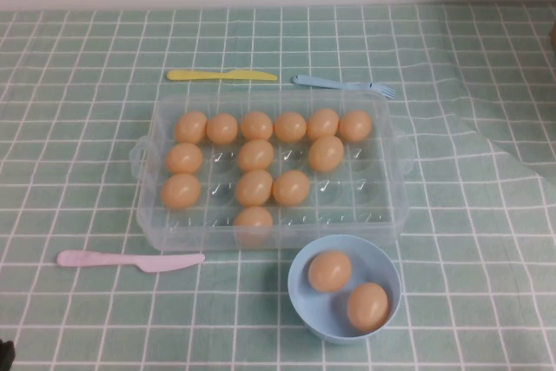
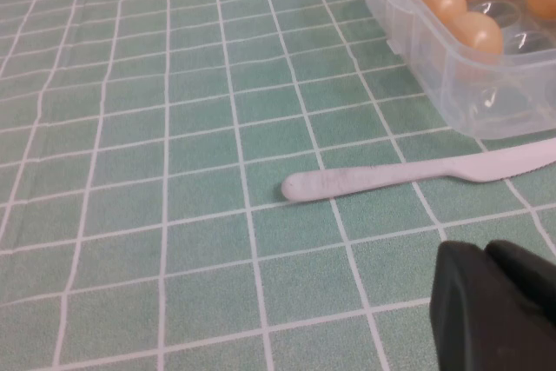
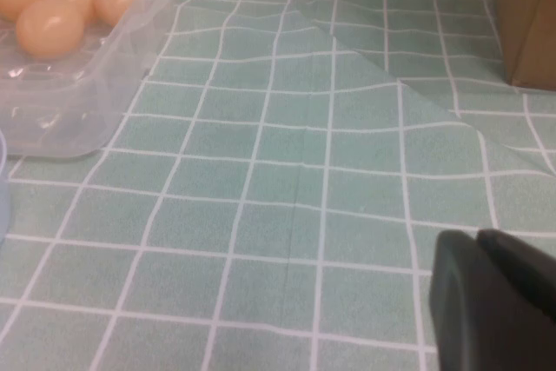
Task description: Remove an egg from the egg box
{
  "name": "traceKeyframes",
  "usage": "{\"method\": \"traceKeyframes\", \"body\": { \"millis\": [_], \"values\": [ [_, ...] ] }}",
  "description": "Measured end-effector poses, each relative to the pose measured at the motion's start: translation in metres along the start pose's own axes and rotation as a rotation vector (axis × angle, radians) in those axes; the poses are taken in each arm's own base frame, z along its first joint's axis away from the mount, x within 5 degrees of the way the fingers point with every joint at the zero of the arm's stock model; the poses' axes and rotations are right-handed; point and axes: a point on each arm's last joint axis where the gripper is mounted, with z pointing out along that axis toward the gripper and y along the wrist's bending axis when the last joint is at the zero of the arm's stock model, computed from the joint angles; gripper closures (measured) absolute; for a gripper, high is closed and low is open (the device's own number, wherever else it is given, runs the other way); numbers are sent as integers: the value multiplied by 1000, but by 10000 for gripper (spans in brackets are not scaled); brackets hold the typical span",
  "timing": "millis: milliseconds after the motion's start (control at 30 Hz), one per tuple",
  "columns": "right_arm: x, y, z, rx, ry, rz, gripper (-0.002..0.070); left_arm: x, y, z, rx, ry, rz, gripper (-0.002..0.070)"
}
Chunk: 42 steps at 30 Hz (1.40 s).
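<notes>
The clear plastic egg box [image 1: 389,182] stands mid-table and holds several tan-orange eggs, such as one egg [image 1: 291,188] in the third row. The box also shows in the left wrist view [image 2: 452,76] and the right wrist view [image 3: 78,110]. My left gripper [image 2: 485,251] is shut and empty, low over the cloth near the table's front left, well apart from the box. My right gripper [image 3: 476,237] is shut and empty over the cloth right of the box. Neither gripper shows clearly in the high view.
A light-blue bowl [image 1: 300,297] with two eggs stands in front of the box. A pink plastic knife [image 1: 130,260] lies front left, a yellow knife [image 1: 221,76] and a blue fork [image 1: 343,85] lie behind the box. The cloth is folded at the right [image 1: 486,136].
</notes>
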Motion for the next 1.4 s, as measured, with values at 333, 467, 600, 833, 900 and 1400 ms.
{"method": "traceKeyframes", "body": {
  "millis": [333,467,600,833,900,1400],
  "values": [
    [0,0,0,0,0,0,694,0,0,0,0,0,0,680],
    [0,0,0,0,0,0,694,0,0,0,0,0,0,680],
    [0,0,0,0,0,0,694,-1,0,0,-1,-16,0,680],
    [0,0,0,0,0,0,694,-3,0,0,-2,-30,0,680],
    [0,0,0,0,0,0,694,-3,0,0,-2,-30,0,680],
    [0,0,0,0,0,0,694,-18,-5,-2,97,-185,-411,680]
  ]
}}
